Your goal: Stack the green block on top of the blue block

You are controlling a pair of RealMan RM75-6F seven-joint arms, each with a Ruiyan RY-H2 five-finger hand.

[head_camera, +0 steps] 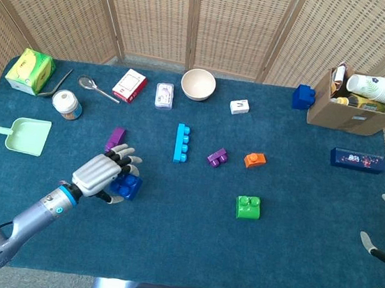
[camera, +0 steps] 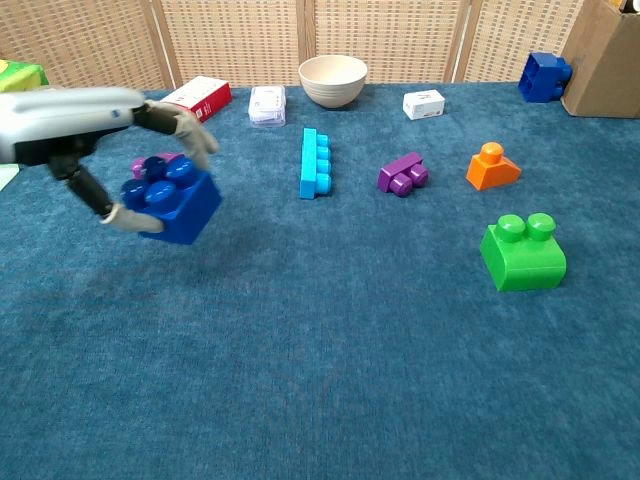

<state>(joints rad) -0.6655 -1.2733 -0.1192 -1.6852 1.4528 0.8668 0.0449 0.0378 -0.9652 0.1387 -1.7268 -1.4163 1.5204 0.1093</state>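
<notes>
Left hand (camera: pixel 95 150) grips blue block (camera: pixel 170 198), raised off tabletop; green block (camera: pixel 523 253) untouched at right; stacking not done

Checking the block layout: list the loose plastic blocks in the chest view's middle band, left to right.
Partly hidden purple block → long light-blue block → small purple block → orange block → green block.
</notes>
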